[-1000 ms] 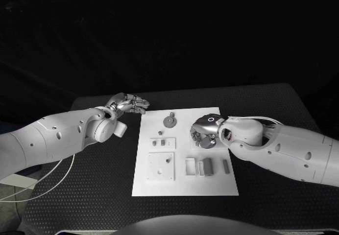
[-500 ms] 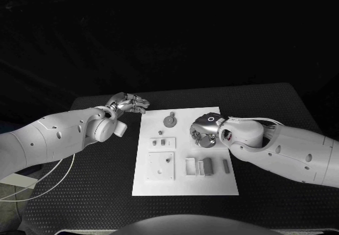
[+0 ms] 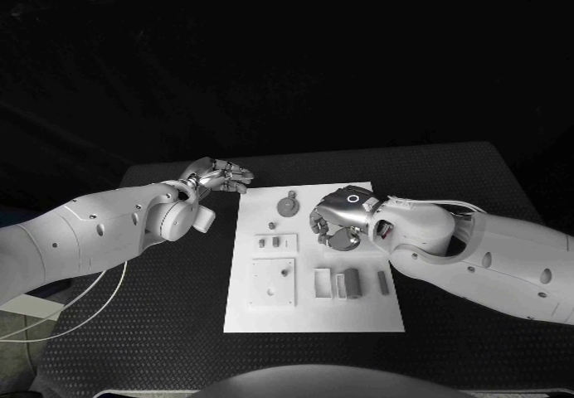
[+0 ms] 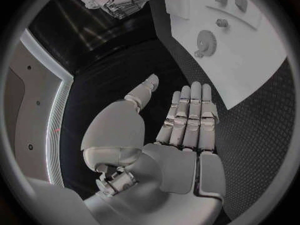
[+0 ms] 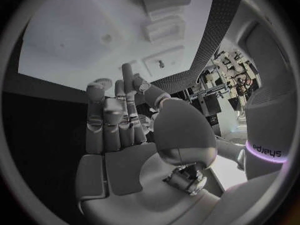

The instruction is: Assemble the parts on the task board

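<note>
Task board (image 3: 313, 311) lies flat mid-table, white plate on black table (image 3: 143, 315), long side running away from the robot.

Left to right in head view: left hand (image 3: 219, 177) sits off the board's far-left corner, over bare table, just beside the board edge but not touching it. Left wrist view shows its fingers (image 4: 190, 116) straight and side by side, thumb apart, palm bare, nothing held. Left wrist view also shows the right hand (image 4: 115, 0) far off, over the board.

On the board: gear part (image 3: 289, 202) w/ round toothed rim near far edge; small peg (image 3: 274, 224) just below it; two small blocks (image 3: 275, 241) side by side mid-left; square plate w/ holes (image 3: 273, 281) near-left; rect block pieces (image 3: 338, 283) near-middle; thin bar (image 3: 383, 281) at the near-right.

Right hand (image 3: 338, 220) hangs over the board's right-middle, fingers curled above a small round part (image 3: 338, 240); contact w/ it: none. Right wrist view: fingers (image 5: 111, 119) curled, close together, thumb closed in toward them; nothing seen in the palm.
</note>
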